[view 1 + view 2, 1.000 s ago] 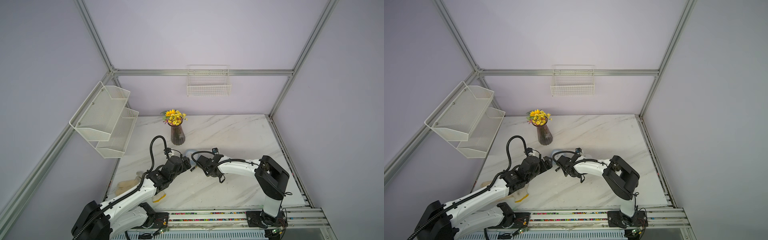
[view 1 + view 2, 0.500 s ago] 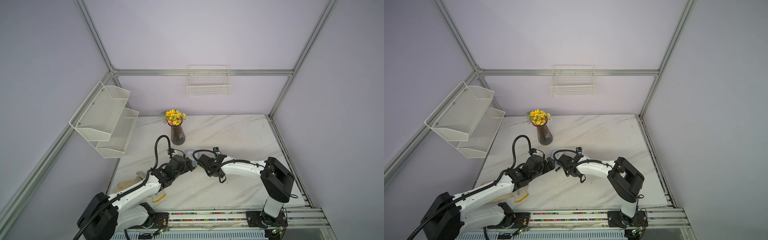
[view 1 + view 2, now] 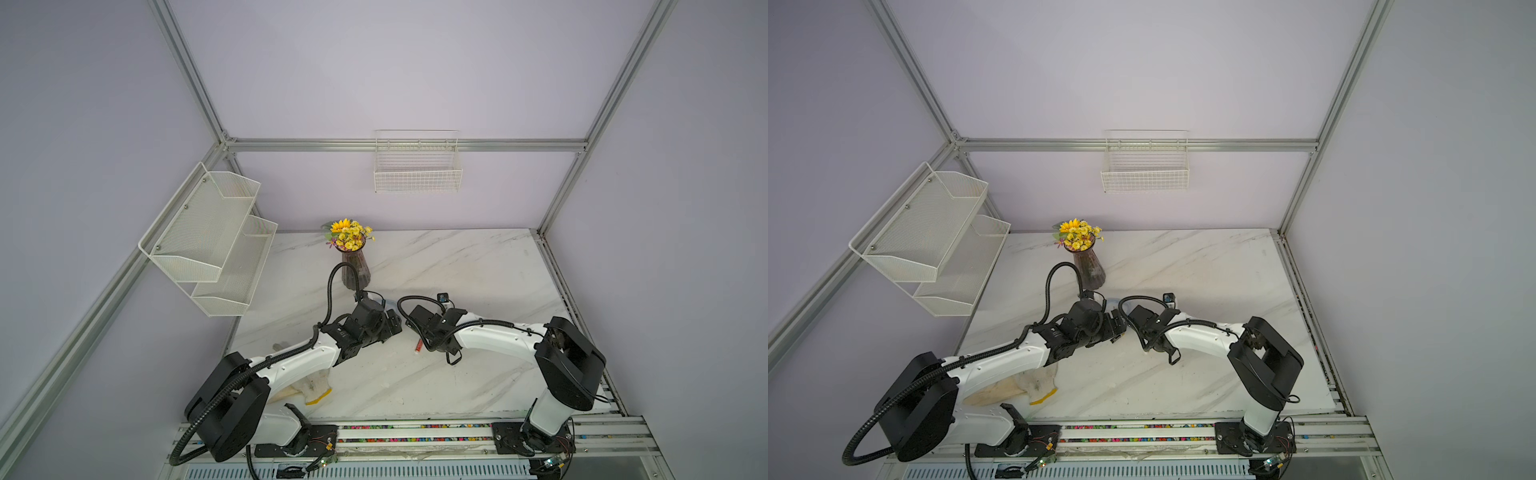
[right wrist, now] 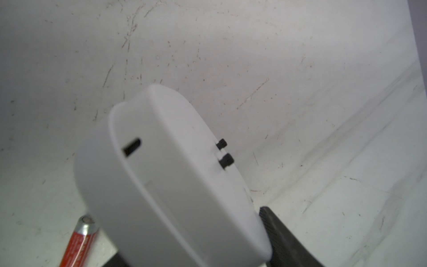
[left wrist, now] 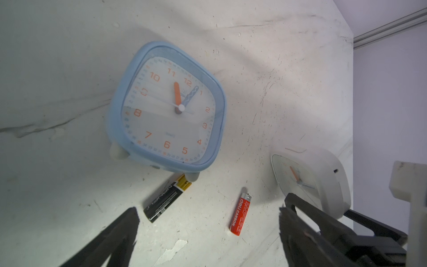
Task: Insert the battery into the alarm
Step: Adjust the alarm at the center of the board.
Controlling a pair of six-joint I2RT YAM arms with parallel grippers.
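left gripper (image 5: 210,208) released, jaws wide | right gripper (image 4: 196,245) around white alarm (image 4: 171,180), grip cannot tell | red battery (image 3: 419,345) lower centre in a top view

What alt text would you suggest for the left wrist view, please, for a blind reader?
A light blue alarm clock lies face up on a white marble table, with a black battery by its foot and a red battery nearby. The open left gripper frames the foreground, and a white clock stands tilted at the edge of view.
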